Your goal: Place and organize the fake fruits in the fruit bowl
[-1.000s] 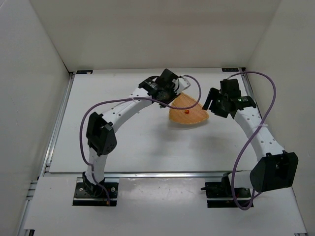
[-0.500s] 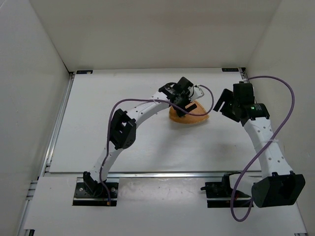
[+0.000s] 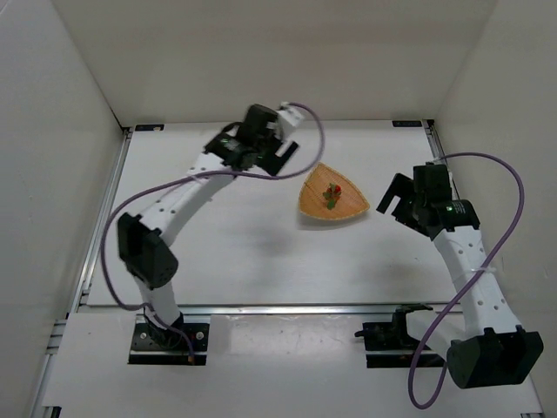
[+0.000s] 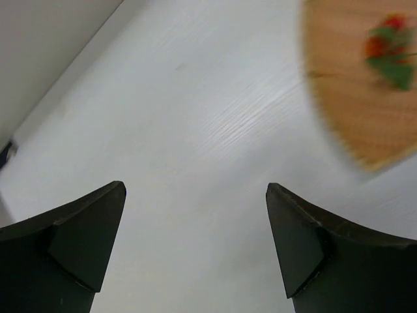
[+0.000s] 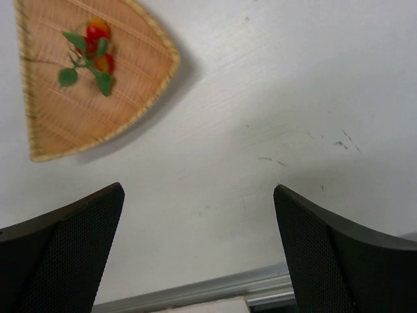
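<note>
The fruit bowl [image 3: 324, 207], a tan wicker dish shaped like a rounded triangle, lies right of the table's middle. Small red fake fruits [image 3: 332, 193] with green leaves rest inside it; they also show as fake fruits [image 5: 96, 45] in the bowl [image 5: 71, 111] and, blurred, as fake fruits [image 4: 388, 47] in the bowl [image 4: 355, 104]. My left gripper [image 4: 195, 215] is open and empty over bare table, to the left of the bowl; in the top view the left gripper [image 3: 280, 155] hangs off the bowl's far-left side. My right gripper [image 5: 199, 222] is open and empty, right of the bowl, seen as right gripper [image 3: 396, 200] from above.
White walls close in the table on three sides. A metal rail [image 5: 215, 287] runs along the table's edge below my right fingers. A dark bracket [image 4: 5, 153] sits in the far corner in the left wrist view.
My left arm has pulled away from the bowl to the left and back, its jaws now wide apart, leaving fruits in the bowl. My right gripper has drawn back slightly and opened wider.
</note>
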Tool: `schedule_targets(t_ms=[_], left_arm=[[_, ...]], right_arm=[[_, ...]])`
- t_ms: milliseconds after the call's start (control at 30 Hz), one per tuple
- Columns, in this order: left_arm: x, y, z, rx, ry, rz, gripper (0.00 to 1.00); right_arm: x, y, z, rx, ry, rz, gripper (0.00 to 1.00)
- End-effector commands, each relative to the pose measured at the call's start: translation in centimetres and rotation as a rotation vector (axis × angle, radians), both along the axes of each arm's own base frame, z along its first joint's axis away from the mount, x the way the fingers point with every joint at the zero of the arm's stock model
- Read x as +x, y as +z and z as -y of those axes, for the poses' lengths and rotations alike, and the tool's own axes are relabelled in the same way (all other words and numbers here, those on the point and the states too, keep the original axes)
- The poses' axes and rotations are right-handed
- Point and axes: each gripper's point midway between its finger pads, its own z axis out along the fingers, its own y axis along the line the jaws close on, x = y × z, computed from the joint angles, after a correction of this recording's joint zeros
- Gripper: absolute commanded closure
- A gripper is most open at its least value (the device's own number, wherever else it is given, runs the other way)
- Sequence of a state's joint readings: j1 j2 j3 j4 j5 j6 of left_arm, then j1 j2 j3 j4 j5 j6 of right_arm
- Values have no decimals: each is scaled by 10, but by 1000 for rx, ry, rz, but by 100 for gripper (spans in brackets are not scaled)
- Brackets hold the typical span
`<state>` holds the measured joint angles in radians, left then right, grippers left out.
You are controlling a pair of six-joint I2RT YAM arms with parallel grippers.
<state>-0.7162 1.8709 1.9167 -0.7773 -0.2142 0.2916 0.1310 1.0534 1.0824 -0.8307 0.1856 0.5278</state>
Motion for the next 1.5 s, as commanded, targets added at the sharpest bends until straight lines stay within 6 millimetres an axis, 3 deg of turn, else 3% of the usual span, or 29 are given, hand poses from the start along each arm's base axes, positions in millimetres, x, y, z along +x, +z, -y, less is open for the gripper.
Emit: schedule_targets(t_ms=[0,67,100,200,233,333,433,467,567,700,1467], left_arm=[[12,-3,-135,13,341,-21,0],[3,-15,-186,16,454,-54,0],[-10,-28,-235,17,568,-85,0],[-41,-47,-299,11,719,-132,0],[-64,-61,-331,-2,795,-168,0],[-108,-86,-371,-37,913,-218,0],[-138,-95,-388,-69,981,-222,0],[-148,-108,-386,-85,993,-253,0],[-166,-118,-378,-125,998,-265,0],[-167,-107,-375,-173,1002,-235,0],[-165,-112,-371,-196,1007,-260,0]], right_arm=[[-25,-13,13,-24,-53,-44,0],[-31,-17,14,-24,-53,-43,0],[-35,-13,14,-21,-53,-20,0],[-44,-17,17,-19,-66,-4,0],[-46,-18,19,-28,-74,1,0],[-50,-22,21,-29,-83,-2,0],[-50,-22,21,-29,-83,-2,0],[-50,-22,20,-22,-77,-3,0],[-50,-24,18,-16,-71,-13,0],[-47,-25,16,-2,-71,-14,0],[-48,-35,12,13,-58,-28,0]])
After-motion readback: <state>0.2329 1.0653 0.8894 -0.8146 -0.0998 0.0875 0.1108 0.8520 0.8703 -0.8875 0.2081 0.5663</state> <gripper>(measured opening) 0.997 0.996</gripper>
